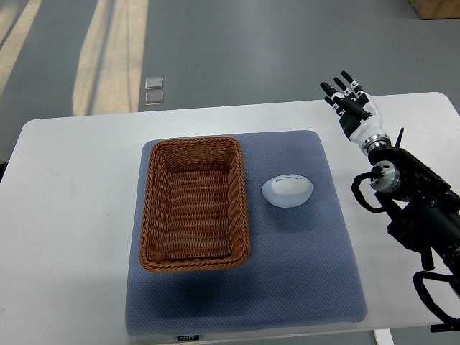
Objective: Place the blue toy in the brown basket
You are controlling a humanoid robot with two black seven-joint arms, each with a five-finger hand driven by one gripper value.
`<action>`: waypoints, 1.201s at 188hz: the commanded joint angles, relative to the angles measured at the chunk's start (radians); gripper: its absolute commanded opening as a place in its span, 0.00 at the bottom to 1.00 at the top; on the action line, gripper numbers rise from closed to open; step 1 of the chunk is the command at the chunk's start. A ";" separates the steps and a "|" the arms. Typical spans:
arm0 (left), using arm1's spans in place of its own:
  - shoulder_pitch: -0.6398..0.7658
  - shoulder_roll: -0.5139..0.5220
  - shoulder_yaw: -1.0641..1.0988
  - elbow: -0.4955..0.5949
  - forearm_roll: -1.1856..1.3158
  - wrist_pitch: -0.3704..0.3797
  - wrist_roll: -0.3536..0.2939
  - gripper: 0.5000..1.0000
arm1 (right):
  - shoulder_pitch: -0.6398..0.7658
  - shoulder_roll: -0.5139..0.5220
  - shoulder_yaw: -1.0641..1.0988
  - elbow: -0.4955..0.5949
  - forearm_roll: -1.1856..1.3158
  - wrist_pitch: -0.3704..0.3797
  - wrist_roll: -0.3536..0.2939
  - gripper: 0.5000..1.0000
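Observation:
A pale blue, egg-shaped soft toy (287, 190) lies on the blue-grey mat (302, 273), just right of the brown wicker basket (194, 202). The basket holds nothing. My right hand (348, 98) is raised over the table's far right side, well beyond and to the right of the toy, with its fingers spread and nothing in them. Its black arm (413, 208) runs down the right edge of the picture. No left arm shows.
The mat covers the middle of a white table (72, 215). Grey floor lies beyond the table's far edge, with two small pale squares (154, 90) on it and a brown box corner (435, 7) at the top right.

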 commanded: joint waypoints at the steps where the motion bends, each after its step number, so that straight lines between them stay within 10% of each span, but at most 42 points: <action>1: 0.000 0.000 0.000 0.000 0.000 0.000 -0.002 1.00 | 0.000 0.000 0.000 0.000 0.000 0.000 0.000 0.82; 226: 0.000 0.000 -0.002 0.012 0.000 0.009 -0.006 1.00 | 0.003 -0.009 0.000 0.002 0.000 0.000 -0.002 0.82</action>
